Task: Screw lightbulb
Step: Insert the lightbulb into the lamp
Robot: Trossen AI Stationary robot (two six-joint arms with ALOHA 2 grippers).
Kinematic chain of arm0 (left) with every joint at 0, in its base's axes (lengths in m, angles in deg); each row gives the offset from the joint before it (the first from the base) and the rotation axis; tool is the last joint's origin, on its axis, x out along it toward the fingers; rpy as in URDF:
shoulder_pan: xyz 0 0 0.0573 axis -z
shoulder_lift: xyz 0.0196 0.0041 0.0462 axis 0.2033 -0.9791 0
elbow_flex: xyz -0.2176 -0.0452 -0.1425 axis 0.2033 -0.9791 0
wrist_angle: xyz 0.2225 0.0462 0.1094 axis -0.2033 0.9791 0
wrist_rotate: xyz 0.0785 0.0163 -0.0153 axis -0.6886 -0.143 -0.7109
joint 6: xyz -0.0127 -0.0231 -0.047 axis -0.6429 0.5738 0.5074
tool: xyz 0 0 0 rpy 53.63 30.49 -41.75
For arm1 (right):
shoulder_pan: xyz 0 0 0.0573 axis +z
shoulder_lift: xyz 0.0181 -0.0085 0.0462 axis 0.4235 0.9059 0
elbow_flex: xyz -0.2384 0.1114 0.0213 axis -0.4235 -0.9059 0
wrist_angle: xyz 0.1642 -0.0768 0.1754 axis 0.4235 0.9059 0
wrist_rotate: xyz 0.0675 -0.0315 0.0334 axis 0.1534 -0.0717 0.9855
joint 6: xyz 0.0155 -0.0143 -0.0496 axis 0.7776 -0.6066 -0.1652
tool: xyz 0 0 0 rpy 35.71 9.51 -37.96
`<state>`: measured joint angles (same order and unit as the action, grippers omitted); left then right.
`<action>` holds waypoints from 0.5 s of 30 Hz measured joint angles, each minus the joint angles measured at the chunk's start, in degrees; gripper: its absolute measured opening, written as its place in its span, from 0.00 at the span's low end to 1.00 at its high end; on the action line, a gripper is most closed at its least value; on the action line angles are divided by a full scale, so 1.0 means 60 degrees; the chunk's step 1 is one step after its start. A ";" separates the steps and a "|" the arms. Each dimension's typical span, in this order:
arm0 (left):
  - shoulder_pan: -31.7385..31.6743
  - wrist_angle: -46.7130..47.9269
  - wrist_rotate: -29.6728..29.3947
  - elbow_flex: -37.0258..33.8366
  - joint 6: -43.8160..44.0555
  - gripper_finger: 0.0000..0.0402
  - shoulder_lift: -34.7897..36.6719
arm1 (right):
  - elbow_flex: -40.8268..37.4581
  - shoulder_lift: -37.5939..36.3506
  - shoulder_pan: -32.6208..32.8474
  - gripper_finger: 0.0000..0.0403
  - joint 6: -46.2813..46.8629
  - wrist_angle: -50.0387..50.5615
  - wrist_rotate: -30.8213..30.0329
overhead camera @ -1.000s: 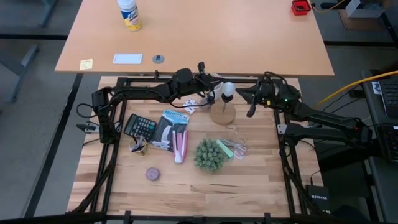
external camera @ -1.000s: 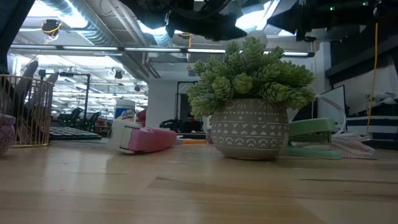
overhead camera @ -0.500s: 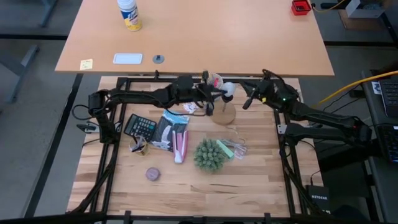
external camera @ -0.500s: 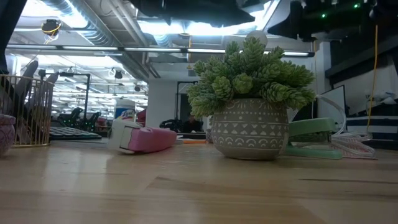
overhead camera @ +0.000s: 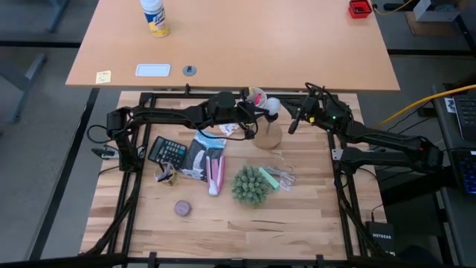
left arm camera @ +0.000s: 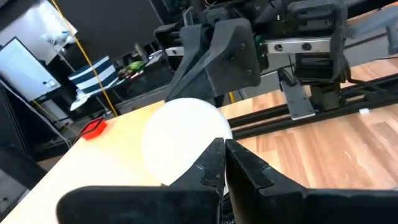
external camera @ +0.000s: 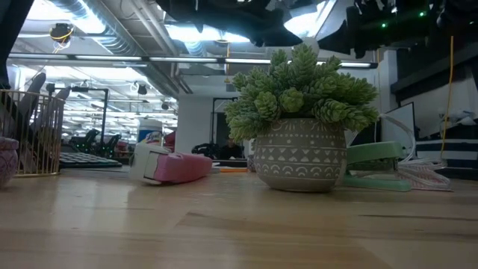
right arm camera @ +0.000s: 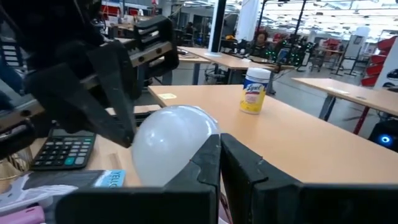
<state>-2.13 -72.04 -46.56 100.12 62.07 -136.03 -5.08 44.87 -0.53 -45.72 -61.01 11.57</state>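
The left gripper [overhead camera: 255, 119] hangs with its fingers pressed together, empty, just beside the lightbulb [overhead camera: 272, 109]. The right gripper [overhead camera: 292, 123] sits on the bulb's other side, its fingers likewise closed on nothing. The white bulb stands upright on the round wooden base [overhead camera: 267, 136] near the back of the table [overhead camera: 297, 216] (both wrist views look straight at it). In front lie a potted plant [overhead camera: 251, 185], a calculator [overhead camera: 167, 151] and a pink stapler [overhead camera: 216, 176].

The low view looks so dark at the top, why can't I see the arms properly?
In the low view, bright ceiling lights shine behind the arms, leaving them black shapes; the green potted plant stays clear. In the high view, light is even and the white frosted lightbulb shows plainly.
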 joint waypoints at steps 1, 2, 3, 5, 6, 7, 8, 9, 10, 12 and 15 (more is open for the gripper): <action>-0.0047 0.0039 -0.0006 0.0000 0.0004 0.01 0.0000 | 0.0000 0.0000 0.0000 0.04 0.0000 0.0000 0.0052; -0.0093 0.0062 -0.0006 0.0000 0.0044 0.01 0.0000 | 0.0003 0.0000 0.0000 0.04 0.0000 -0.0003 0.0122; -0.0137 0.0062 -0.0009 0.0000 0.0094 0.01 0.0000 | 0.0004 0.0000 0.0000 0.04 0.0006 -0.0004 0.0188; -0.0227 0.0057 -0.0094 0.0000 0.0180 0.01 0.0000 | 0.0007 0.0000 0.0007 0.04 0.0015 0.0011 0.0358; -0.0269 0.0062 -0.0182 0.0000 0.0186 0.01 -0.0001 | 0.0007 0.0004 0.0021 0.04 0.0018 0.0066 0.0509; -0.0309 0.0073 -0.0229 0.0000 0.0186 0.01 -0.0009 | 0.0004 0.0016 0.0023 0.04 0.0018 0.0139 0.0684; -0.0339 0.0089 -0.0246 0.0000 0.0186 0.01 -0.0022 | 0.0004 0.0022 0.0032 0.04 0.0023 0.0183 0.0920; -0.0373 0.0111 -0.0254 0.0000 0.0193 0.01 -0.0022 | 0.0004 0.0018 0.0026 0.04 0.0060 0.0178 0.1148; -0.0397 0.0112 -0.0255 0.0000 0.0236 0.01 -0.0022 | 0.0004 0.0011 0.0026 0.04 0.0123 0.0165 0.1326; -0.0436 0.0134 -0.0223 0.0000 0.0309 0.01 -0.0022 | 0.0004 0.0007 0.0026 0.04 0.0313 0.0189 0.1599; -0.0437 0.0218 -0.0185 0.0000 0.0339 0.01 -0.0022 | 0.0004 0.0007 0.0026 0.04 0.0521 0.0268 0.1716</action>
<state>-4.75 -70.74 -47.67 100.12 64.11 -136.16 -5.06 44.92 -0.37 -42.59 -59.40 21.87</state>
